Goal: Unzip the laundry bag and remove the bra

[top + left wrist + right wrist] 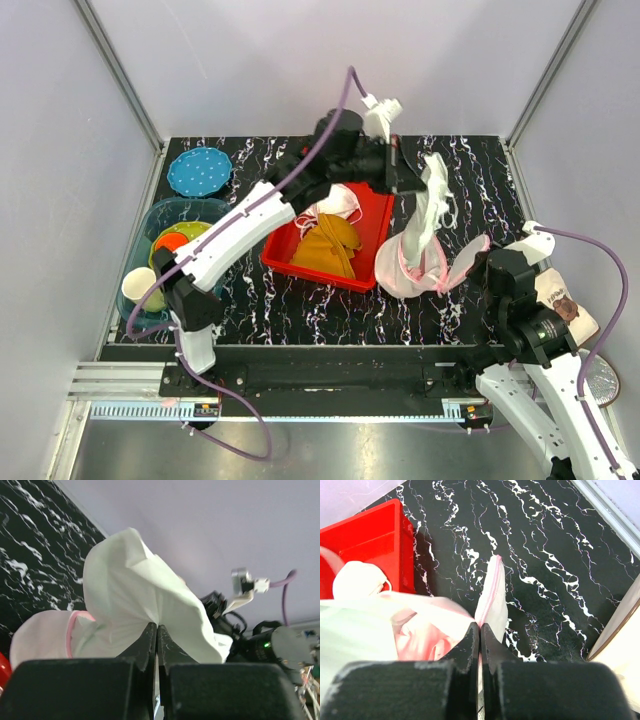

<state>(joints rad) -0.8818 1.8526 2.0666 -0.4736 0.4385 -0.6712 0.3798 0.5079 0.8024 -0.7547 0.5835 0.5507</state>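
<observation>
The laundry bag (400, 277), white mesh with pink zipper edging, lies open on the table right of the red tray. My right gripper (478, 262) is shut on its pink edge (491, 592) at the bag's right side. My left gripper (415, 180) is shut on pale fabric of the bra (435, 205) and holds it raised above the bag, its lower part still in the opening. In the left wrist view the fabric (145, 595) fans out from the closed jaws, with the bag (40, 635) below. Pink bra fabric (420, 635) shows inside the bag.
The red tray (372, 272) holds a mustard-yellow cloth (325, 245) and a smaller white pink-edged piece (338, 205). A blue plate (200, 170) and a clear bin (150, 225) of bowls stand at the left. A beige object (565, 300) lies at the right edge.
</observation>
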